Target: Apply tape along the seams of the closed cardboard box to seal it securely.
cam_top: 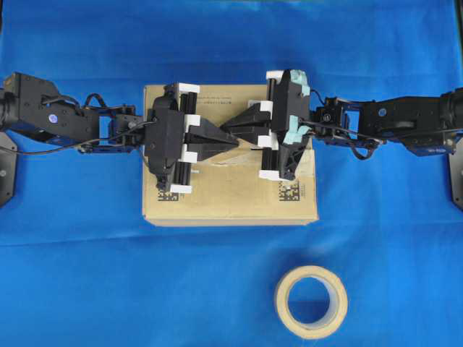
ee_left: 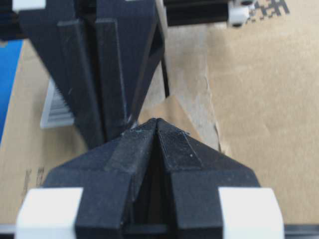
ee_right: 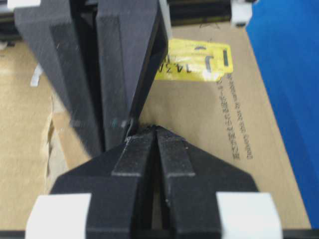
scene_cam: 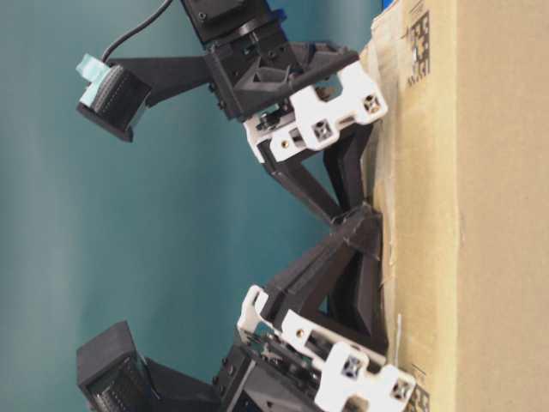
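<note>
The cardboard box (cam_top: 231,195) lies flat on the blue cloth, yellow sticker (ee_right: 199,59) on its top. Both grippers reach over its middle with their tips side by side, low on the top face. My left gripper (ee_left: 157,122) is shut with nothing seen between its fingers. My right gripper (ee_right: 157,128) is shut in the same way. A short stretch of the seam (ee_left: 165,82) shows as a dark slit beside pale torn residue. A tan-brown piece of tape (ee_left: 172,112) lies flat on the box just past my left fingertips, mostly hidden by the fingers.
A round tan tape roll (cam_top: 311,301) lies on the cloth in front of the box, to the right. Black matrix codes (cam_top: 289,190) sit near the box's front corners. Blue cloth (cam_top: 87,275) surrounds the box on all sides.
</note>
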You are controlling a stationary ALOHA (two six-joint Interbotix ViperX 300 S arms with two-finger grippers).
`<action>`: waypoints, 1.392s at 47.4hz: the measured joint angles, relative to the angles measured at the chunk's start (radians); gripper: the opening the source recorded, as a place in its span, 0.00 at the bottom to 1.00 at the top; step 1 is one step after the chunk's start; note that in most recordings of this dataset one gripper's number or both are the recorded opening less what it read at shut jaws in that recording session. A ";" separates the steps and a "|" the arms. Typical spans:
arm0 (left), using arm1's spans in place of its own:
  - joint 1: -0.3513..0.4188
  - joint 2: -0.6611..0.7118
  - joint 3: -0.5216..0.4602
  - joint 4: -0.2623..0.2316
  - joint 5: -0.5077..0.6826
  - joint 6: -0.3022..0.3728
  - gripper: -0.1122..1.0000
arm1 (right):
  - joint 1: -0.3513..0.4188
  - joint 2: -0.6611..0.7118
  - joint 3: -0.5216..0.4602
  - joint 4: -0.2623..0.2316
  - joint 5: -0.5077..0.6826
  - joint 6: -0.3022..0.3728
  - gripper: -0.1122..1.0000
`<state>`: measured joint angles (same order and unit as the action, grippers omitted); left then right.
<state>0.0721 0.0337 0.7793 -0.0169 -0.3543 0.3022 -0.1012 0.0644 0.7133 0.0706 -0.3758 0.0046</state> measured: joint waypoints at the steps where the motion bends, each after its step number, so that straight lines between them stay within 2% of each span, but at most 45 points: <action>1: 0.002 -0.005 0.005 -0.002 0.005 0.000 0.10 | 0.002 -0.002 0.005 0.000 0.000 0.002 0.10; 12: 0.020 -0.080 0.066 -0.008 0.067 0.008 0.10 | 0.014 -0.063 0.075 0.002 0.005 0.002 0.10; 24: 0.029 -0.160 0.138 -0.008 0.081 0.005 0.10 | 0.017 -0.166 0.150 0.009 0.006 0.012 0.10; 33: -0.023 -0.209 0.095 -0.009 0.094 0.015 0.10 | 0.025 -0.215 0.135 0.006 0.005 0.011 0.10; 38: -0.055 -0.209 0.055 -0.009 0.092 0.020 0.10 | 0.028 -0.201 0.101 0.003 0.003 0.011 0.10; 53: -0.055 -0.095 0.014 -0.009 0.071 0.020 0.10 | 0.029 -0.038 -0.011 0.005 0.005 0.011 0.10; 66: -0.058 -0.038 0.011 -0.009 0.020 0.006 0.10 | 0.051 0.026 -0.034 0.006 0.005 0.012 0.10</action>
<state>0.0138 -0.0046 0.7900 -0.0261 -0.3344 0.3083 -0.0506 0.0905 0.6796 0.0767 -0.3712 0.0169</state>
